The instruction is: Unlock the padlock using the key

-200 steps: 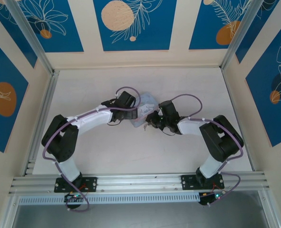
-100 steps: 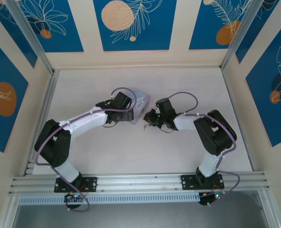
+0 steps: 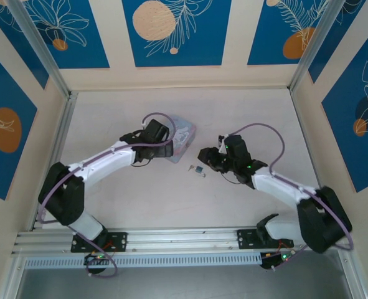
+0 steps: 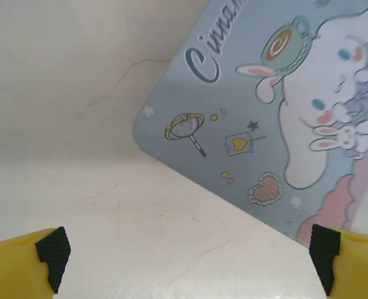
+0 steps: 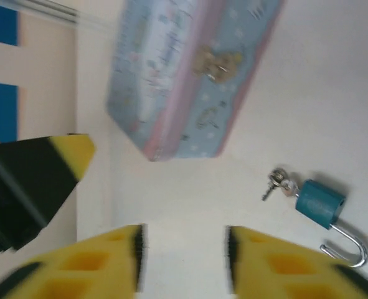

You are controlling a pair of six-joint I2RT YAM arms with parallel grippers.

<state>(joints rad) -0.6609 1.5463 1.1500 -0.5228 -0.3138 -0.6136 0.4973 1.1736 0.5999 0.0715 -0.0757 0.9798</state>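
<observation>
The padlock [image 5: 320, 204] with the key [image 5: 277, 184] in it is seen on the surface [image 5: 333, 93] ahead of the parted, empty right claw [image 5: 184, 261]; the left claw [image 4: 190, 258] is held wide open.

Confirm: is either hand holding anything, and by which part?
Nothing held. Left hand and right hand are both open; the padlock, key at its base, lies free on the table.

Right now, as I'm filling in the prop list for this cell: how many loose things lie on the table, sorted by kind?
Tin: 1
Padlock: 1
Key: 1, at the padlock's base
Total: 3
</observation>
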